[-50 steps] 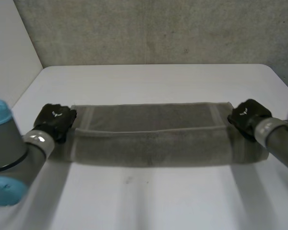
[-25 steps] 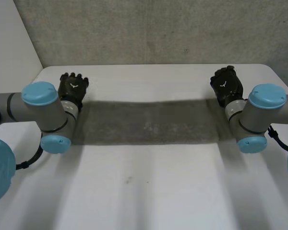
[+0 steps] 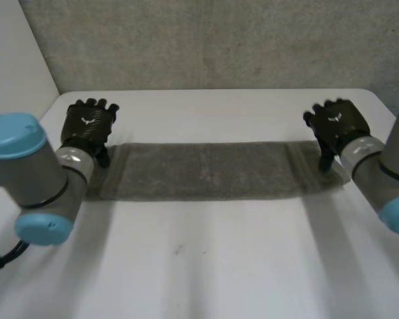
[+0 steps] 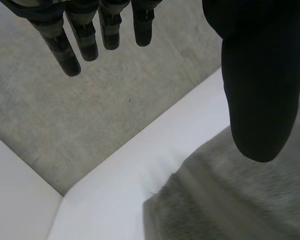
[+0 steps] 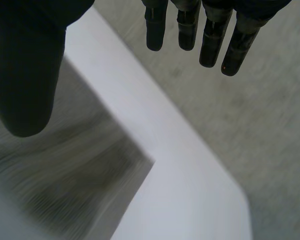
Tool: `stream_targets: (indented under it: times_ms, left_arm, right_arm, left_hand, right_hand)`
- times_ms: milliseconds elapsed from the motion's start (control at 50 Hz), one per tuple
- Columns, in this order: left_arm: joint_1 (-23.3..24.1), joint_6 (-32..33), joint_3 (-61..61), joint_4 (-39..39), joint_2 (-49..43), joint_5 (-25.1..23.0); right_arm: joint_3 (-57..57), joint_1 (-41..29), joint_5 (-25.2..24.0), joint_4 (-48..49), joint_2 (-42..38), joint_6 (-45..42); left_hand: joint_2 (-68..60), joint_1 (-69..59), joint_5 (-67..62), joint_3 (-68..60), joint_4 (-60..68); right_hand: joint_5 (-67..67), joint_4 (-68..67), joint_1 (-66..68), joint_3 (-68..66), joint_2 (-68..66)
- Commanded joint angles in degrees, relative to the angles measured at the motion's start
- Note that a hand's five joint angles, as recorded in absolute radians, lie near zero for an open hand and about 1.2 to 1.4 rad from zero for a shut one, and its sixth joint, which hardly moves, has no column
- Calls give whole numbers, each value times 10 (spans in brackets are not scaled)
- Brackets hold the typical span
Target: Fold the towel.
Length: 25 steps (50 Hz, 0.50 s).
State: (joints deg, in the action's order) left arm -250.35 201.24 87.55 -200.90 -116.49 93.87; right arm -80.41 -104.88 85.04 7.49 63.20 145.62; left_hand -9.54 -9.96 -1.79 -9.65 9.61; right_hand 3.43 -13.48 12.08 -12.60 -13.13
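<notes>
Head view: a grey terry towel (image 3: 206, 171), folded into a long strip, is laid across the white table (image 3: 206, 266), with the black left hand (image 3: 88, 123) at its left end and the black right hand (image 3: 336, 126) at its right end.

Left wrist view: fingers are hung loose, nothing gripped, with a towel corner below the thumb.

Right wrist view: same deal, fingers relaxed, nothing held.

Dim, diffuse light lies evenly over the scene; the white counter (image 3: 206, 266) is the brightest surface, and the concrete wall (image 3: 219, 40) behind it looks flat grey. In the wrist views the left hand (image 4: 255, 75) and right hand (image 5: 25, 65) appear as near-black silhouettes.
</notes>
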Motion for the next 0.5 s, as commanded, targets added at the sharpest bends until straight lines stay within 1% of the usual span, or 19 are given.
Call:
stream_targets:
  times_ms: [20,60,80,120,140,160,180,220,360,380,400,440,460,480,500]
  left_arm:
    - [-1,-87,92,-26,76,-3]
    - [-4,-90,102,-46,79,-2]
    - [-4,-90,102,-46,79,-2]
    - [-8,-92,106,-52,79,-2]
    - [-10,-93,109,-54,79,-1]
    - [-13,-93,112,-55,79,-1]
    - [-13,-93,112,-55,79,-1]
    - [-20,-93,116,-55,79,-1]
    - [-23,-93,118,-55,75,-1]
    - [-23,-93,117,-55,74,-1]
    - [-23,-93,117,-55,74,-1]
    - [-23,-93,118,-56,72,-1]
    - [-23,-93,118,-56,72,-1]
    - [-23,-93,118,-56,72,-2]
    - [-23,-93,118,-56,72,-1]
  right_arm:
    - [-33,45,-12,-106,17,36]
    - [-54,62,-33,-95,9,40]
    - [-54,62,-33,-95,9,40]
    - [-71,77,-61,-51,-16,40]
    - [-71,77,-61,-51,-16,40]
    - [-79,81,-71,-24,-30,35]
    - [-79,81,-71,-24,-30,34]
    - [-89,86,-81,22,-47,31]
    - [-88,97,-83,67,-81,28]
    - [-84,98,-83,74,-88,28]
    - [-84,98,-83,75,-88,28]
    - [-79,100,-83,91,-105,26]
    - [-79,100,-83,91,-106,26]
    - [-76,104,-81,103,-113,19]
    - [-70,106,-74,111,-119,6]
  left_hand:
    - [-5,0,18,-3,4]
    - [-5,0,18,-3,4]
    - [-5,0,18,-3,4]
    - [-5,0,18,-3,4]
    - [-5,0,18,-3,4]
    - [-5,0,18,-3,4]
    - [-5,0,18,-3,4]
    - [-5,0,18,-3,4]
    - [-5,0,18,-3,4]
    - [-5,0,18,-3,4]
    - [-5,0,18,-3,4]
    - [-5,0,18,-3,4]
    - [-5,0,18,-3,4]
    - [-5,0,18,-3,4]
    - [-5,0,18,-3,4]
  right_hand:
    - [79,-79,93,-88,-82]
    - [175,-174,188,-183,-178]
    - [175,-175,189,-183,-178]
    - [214,-213,227,-222,-217]
    - [214,-213,227,-222,-217]
    - [217,-217,231,-225,-220]
    - [217,-217,231,-225,-220]
    - [292,-292,306,-301,-295]
    - [340,-339,353,-348,-343]
    - [373,-373,387,-382,-376]
    - [374,-373,387,-382,-377]
    - [504,-504,518,-512,-507]
    - [505,-504,518,-513,-508]
    - [623,-623,637,-631,-626]
    - [665,-665,679,-674,-668]
